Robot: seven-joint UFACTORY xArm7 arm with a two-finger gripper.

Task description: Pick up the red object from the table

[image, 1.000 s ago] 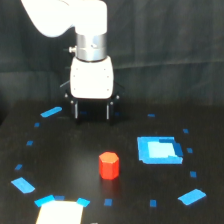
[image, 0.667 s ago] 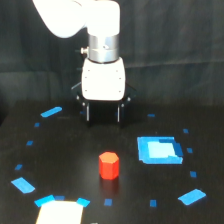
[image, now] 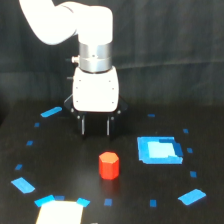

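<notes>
The red object (image: pixel 109 166) is a small red-orange hexagonal block standing upright on the black table (image: pixel 130 200), a little in front of centre. My gripper (image: pixel 95 128) hangs from the white arm just behind the block and slightly toward the exterior view's left. Its two dark fingers (image: pixel 83 126) point down, stand apart and hold nothing. The fingertips are above and behind the block and do not touch it.
A larger blue square patch (image: pixel 159 150) lies to the exterior view's right of the block. Small blue tape pieces (image: pixel 22 185) ring the table. A pale rectangle (image: pixel 59 212) sits at the front edge toward the left. A dark curtain hangs behind.
The gripper has come forward toward the block and now looks larger; it first drifted to the exterior view's right. The red block has not moved.
</notes>
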